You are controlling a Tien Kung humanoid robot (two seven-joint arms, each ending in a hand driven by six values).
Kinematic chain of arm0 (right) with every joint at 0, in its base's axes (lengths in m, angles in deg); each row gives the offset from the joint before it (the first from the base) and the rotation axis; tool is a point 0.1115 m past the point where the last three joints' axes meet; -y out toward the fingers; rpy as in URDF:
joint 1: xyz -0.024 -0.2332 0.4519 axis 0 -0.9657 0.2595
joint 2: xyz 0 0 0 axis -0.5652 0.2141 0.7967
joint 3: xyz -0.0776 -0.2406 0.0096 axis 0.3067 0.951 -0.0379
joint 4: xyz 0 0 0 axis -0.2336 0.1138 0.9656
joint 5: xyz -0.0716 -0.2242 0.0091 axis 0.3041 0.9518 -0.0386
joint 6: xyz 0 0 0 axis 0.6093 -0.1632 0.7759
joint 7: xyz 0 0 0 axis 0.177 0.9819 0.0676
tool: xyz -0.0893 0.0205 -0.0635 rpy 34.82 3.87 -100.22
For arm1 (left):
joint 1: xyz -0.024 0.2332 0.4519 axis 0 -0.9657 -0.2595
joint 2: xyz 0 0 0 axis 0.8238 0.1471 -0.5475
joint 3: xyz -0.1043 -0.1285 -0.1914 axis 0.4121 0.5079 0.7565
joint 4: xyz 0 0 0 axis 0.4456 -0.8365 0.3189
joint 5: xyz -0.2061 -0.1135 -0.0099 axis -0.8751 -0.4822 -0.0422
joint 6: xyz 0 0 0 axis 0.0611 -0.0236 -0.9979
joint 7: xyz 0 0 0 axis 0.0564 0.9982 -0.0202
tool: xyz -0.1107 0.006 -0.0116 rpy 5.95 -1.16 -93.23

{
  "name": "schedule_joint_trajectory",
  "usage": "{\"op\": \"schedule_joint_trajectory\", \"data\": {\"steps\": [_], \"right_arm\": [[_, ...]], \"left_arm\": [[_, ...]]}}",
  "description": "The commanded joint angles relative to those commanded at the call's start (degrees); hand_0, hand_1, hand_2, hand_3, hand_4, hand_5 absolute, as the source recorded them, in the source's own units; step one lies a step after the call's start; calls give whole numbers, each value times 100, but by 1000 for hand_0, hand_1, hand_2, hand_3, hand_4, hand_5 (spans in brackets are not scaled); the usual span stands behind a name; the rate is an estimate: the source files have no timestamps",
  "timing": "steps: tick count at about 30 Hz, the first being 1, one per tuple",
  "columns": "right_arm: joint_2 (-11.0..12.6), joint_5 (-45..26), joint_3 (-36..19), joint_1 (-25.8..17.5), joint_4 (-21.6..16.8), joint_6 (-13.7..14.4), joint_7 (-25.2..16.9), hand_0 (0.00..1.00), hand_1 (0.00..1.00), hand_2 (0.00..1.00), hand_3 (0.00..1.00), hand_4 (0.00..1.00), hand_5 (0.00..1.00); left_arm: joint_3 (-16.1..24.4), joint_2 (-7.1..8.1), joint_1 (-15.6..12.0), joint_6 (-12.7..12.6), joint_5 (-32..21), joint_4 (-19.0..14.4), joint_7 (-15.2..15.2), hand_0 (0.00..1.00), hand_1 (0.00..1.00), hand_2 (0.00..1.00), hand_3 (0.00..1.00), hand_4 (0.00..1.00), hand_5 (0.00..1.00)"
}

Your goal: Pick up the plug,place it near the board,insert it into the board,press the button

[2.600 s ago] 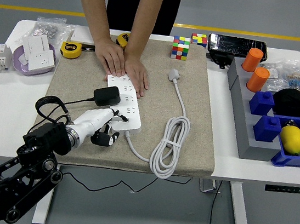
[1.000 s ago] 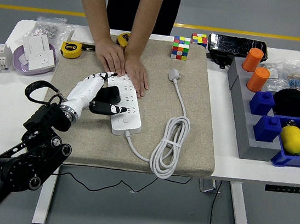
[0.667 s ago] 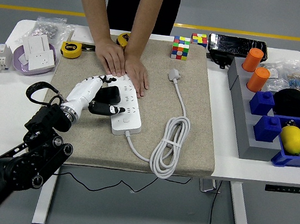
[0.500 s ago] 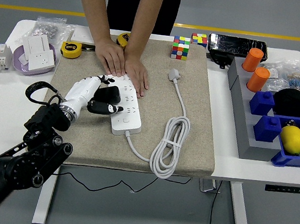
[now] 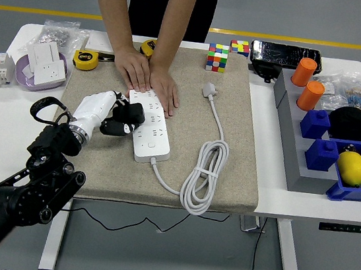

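Observation:
A white power strip lies on the tan mat. A person's two hands press flat on its far end. My left hand, white with black fingers, comes in from the lower left and is curled around the black plug. It holds the plug at the strip's left edge, about halfway along. I cannot tell whether the prongs are in a socket. The arm's own black cable loops back over my wrist. My right arm is out of view.
The strip's white cable lies coiled on the mat's front right, its white plug further back. Rubik's cubes and a yellow tape measure sit at the back. Grey and blue bins with orange cups stand on the right.
My left hand moved from the strip's near end back to the black plug at mid-strip. In the last half second it shifted slightly left and curled tighter. The person's hands stayed.

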Motion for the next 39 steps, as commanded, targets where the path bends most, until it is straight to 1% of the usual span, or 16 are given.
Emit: {"op": "schedule_joint_trajectory", "data": {"steps": [3,4,9,10,15,16,21,22,27,32,36,39], "right_arm": [[3,5,5,-4,0,-1,4,840,752,740,773,998,867],[3,7,6,-6,0,-2,5,840,752,740,773,998,868],[5,-1,21,-15,0,-2,3,840,752,740,773,998,868],[5,-1,22,-16,0,-2,4,840,752,740,773,998,868],[3,-1,17,-12,0,-3,8,840,752,740,773,998,868],[3,-5,19,-12,0,-2,7,840,753,740,773,998,868],[3,-10,10,-13,0,1,7,840,753,740,773,998,868],[2,-7,5,-16,0,1,9,840,752,739,773,998,868],[-5,-12,2,-30,0,3,10,840,752,739,773,998,868],[-7,-27,5,-24,0,7,5,840,752,739,773,998,869],[-12,-34,-4,-31,0,11,14,839,752,740,773,998,869],[-17,-32,-9,-34,0,12,17,839,752,740,773,998,869]], "left_arm": [[-15,0,0,7,23,-23,-7,684,624,527,483,412,160],[-22,0,-1,2,24,-25,-5,590,510,450,404,380,115],[-45,0,-10,-9,39,-13,23,590,510,450,404,380,115],[-48,0,-11,-16,38,-15,35,514,449,402,355,365,78],[-36,0,3,-43,66,-31,72,514,449,402,355,365,78],[-39,0,6,-46,66,-34,78,498,436,377,327,352,67],[-22,0,-2,-97,69,-70,122,498,436,377,327,352,67],[-16,0,-5,-96,77,-76,121,490,423,371,302,346,64],[7,0,-23,-52,112,-140,125,490,423,371,302,346,64],[148,8,-74,20,154,-358,106,493,421,367,295,346,64],[265,130,-155,155,142,-685,52,497,426,357,286,346,62],[370,226,-232,173,175,-935,35,497,426,357,286,346,62]]}}
